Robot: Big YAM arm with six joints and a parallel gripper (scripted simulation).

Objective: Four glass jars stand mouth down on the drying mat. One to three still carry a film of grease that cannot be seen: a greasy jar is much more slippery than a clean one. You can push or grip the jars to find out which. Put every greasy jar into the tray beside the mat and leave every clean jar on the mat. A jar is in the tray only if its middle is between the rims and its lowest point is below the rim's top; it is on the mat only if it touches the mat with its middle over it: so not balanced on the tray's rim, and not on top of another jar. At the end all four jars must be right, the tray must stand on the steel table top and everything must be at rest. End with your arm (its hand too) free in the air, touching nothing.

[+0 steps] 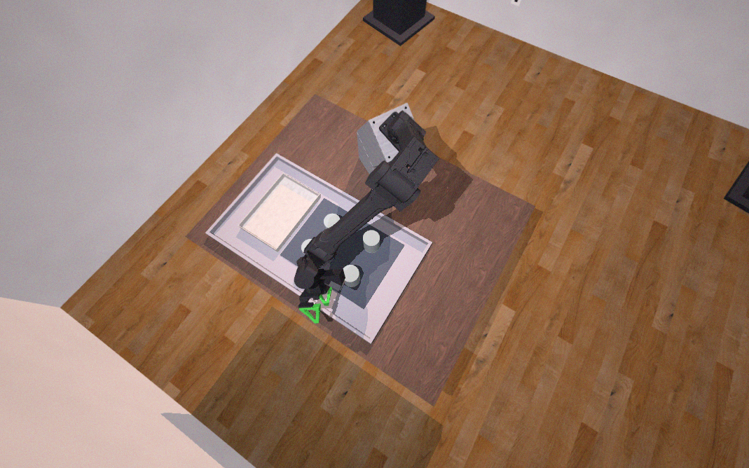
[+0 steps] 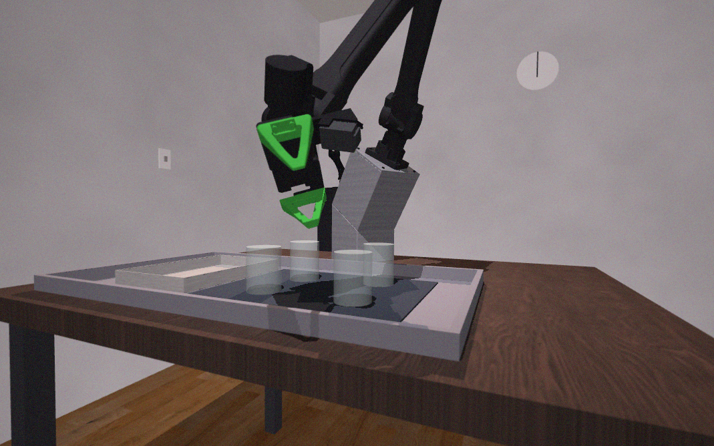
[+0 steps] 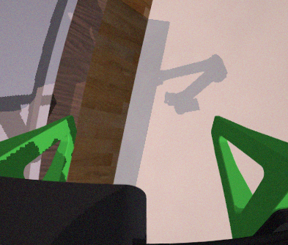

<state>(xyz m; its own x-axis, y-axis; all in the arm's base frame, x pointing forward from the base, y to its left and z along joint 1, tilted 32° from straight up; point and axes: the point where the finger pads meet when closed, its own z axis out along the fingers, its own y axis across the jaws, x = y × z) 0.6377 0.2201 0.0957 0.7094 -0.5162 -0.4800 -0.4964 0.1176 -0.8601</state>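
Observation:
Four clear glass jars stand mouth down on the dark drying mat [image 1: 380, 261]: one at the back [image 1: 331, 221], one to the right [image 1: 370, 239], one near the front [image 1: 352, 275], and one [image 1: 306, 244] partly hidden under my arm. In the side view they stand at the left [image 2: 263, 269], back [image 2: 304, 260], front [image 2: 352, 276] and right [image 2: 377, 263]. The pale tray [image 1: 279, 211] beside the mat holds nothing. My gripper [image 1: 317, 306] [image 2: 296, 174] is open and empty, well above the front edge of the steel top. The wrist view shows only the open green fingers, no jar.
The mat and tray [image 2: 182, 273] lie on a grey rimmed steel top [image 1: 392, 293] on a dark wooden table [image 2: 542, 332]. The arm's grey base block [image 2: 373, 205] stands behind the jars. The front rim of the steel top [image 2: 270, 321] is below my gripper.

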